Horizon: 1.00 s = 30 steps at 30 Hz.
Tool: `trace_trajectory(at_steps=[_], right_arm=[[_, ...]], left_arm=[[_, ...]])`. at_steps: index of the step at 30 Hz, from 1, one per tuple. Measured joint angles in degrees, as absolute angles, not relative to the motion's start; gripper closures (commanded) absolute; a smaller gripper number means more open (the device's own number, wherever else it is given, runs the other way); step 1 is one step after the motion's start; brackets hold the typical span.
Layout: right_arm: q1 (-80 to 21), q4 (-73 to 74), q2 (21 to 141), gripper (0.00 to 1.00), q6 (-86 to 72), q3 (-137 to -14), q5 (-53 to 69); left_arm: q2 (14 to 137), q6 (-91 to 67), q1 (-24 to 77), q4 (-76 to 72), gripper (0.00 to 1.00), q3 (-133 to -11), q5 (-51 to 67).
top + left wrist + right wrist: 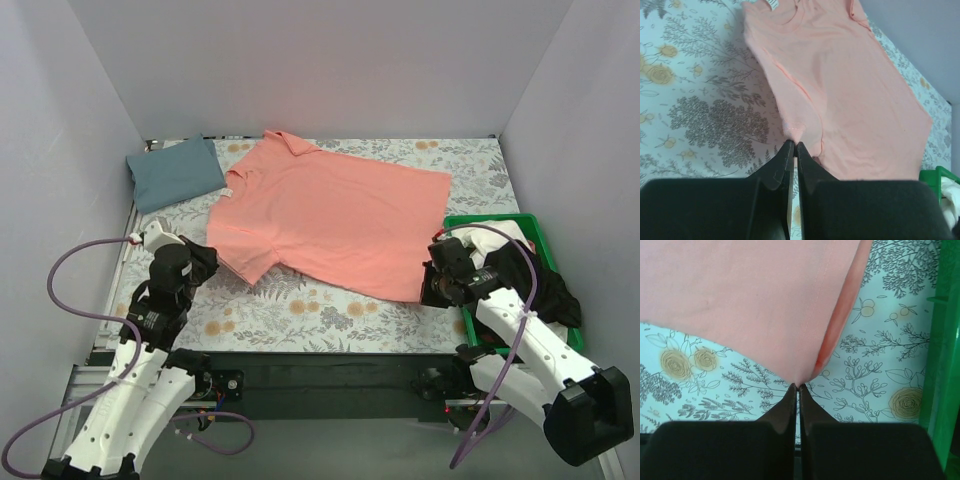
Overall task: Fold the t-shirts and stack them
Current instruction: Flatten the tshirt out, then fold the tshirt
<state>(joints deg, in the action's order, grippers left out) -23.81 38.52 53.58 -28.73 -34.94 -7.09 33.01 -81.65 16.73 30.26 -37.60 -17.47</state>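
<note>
On the floral surface [330, 320], gripping the coral-pink t-shirt [330, 215]: left tool [792, 144] closed on sleeve, right tool [798, 386] closed on hem corner; needing level, equal lifting.

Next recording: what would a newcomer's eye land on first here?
A coral-pink t-shirt lies spread across the floral cloth at centre, with the left gripper and right gripper each shut on one of its near corners. A folded blue-grey t-shirt sits in the far-left corner, and a green bin of clothes stands at the right edge.

Green bin [480, 218] holds dark and white garments [548, 288] beside floral cloth [300, 310].
</note>
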Motion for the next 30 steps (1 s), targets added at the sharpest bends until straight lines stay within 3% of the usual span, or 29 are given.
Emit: trace_trajectory(at_steps=[7,12,22,30], right_arm=[[-29.5,42.39,50.57,0.99,-32.67,-35.16,-8.86],[-29.76,43.59,48.99,0.99,-32.99,-36.69,-11.92],[-28.49,39.42,54.7,0.99,-31.18,-36.88,-19.22],[-21.56,33.89,60.31,0.99,-26.74,-38.28,-18.55]], left_arm=[[30.33,-81.93,16.73,38.37,1.0,-39.48,-19.05],[30.76,-81.58,16.73,33.85,1.0,-38.7,-17.8],[52.84,-77.43,16.73,12.86,1.0,-35.75,-12.12],[64.86,-73.76,16.71,2.87,1.0,-43.18,-10.11]])
